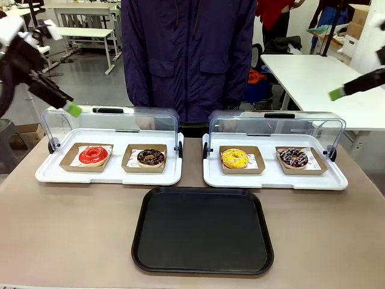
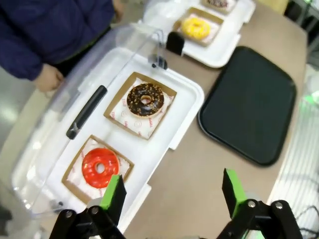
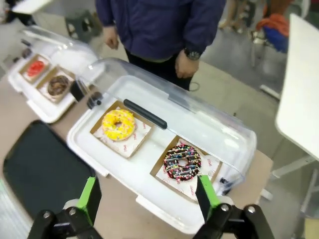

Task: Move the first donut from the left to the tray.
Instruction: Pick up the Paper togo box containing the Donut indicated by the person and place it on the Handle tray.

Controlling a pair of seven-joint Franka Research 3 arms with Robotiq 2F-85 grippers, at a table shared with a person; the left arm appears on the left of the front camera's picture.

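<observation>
While the left pincer point(image 2: 173, 180) hangs wide open and empty, a clumsy pinch could smear icing on the red donut point(image 2: 100, 167) at lower left.

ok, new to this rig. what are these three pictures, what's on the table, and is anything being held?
Two robot arms share a brown table with a person in a dark blue jacket. The front view looks across it; the other two look from each arm's wrist. The left gripper and right gripper, black with green pads, hover open, holding nothing. Two white trays with raised clear lids hold four donuts; the red-iced ring donut is leftmost. A flat black rectangular tray lies nearer the robot.
</observation>
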